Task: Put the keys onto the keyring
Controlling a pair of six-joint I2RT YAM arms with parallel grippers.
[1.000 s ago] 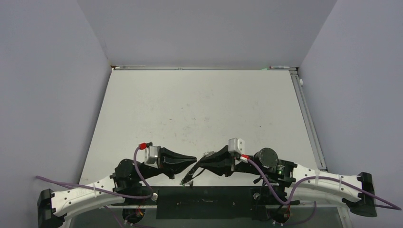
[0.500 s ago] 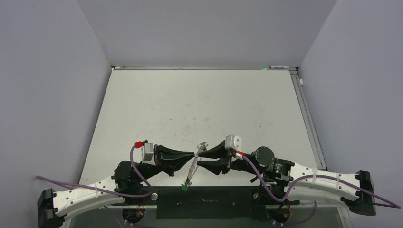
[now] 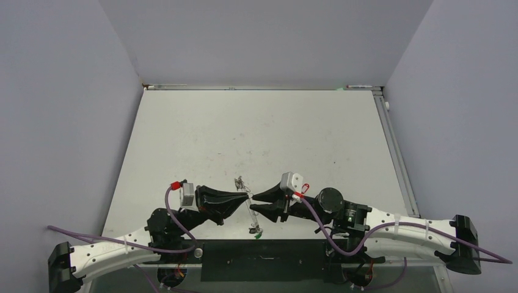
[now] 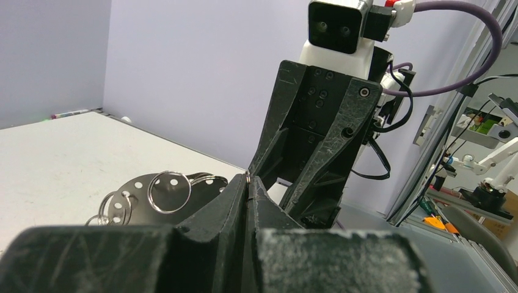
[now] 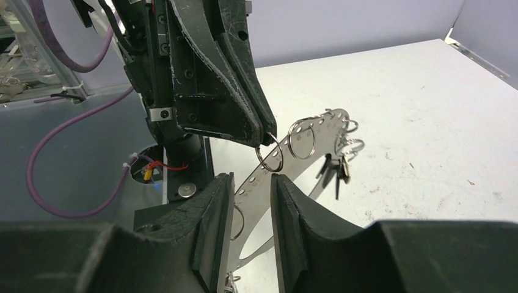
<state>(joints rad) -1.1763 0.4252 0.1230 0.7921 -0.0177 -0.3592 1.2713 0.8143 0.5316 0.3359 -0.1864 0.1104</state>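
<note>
The keyring (image 3: 251, 215) is a silvery curved strip with holes, carrying several split rings, and it hangs above the table between my grippers. My left gripper (image 3: 247, 195) is shut on one small split ring (image 5: 269, 156) of it; the wrist view shows the ring's wire pinched at the tip (image 4: 248, 177). My right gripper (image 5: 251, 180) is open, its fingers on either side of the strip (image 5: 256, 183) without touching it. Dark keys (image 5: 338, 169) hang from rings at the strip's far end. A green tag (image 3: 258, 234) dangles at its near end. A red key tag shows beside my right gripper.
The arms' dark base plate (image 3: 262, 259) lies just below the hanging keyring at the table's near edge. The white table (image 3: 256, 134) stretches beyond the grippers to the back wall. A metal rail (image 3: 397, 152) runs along its right edge.
Both grippers moved slightly farther from the bases, carrying the keyring. The right gripper opened from nearly shut. The strip's lower end with the green tag swung to the right.
</note>
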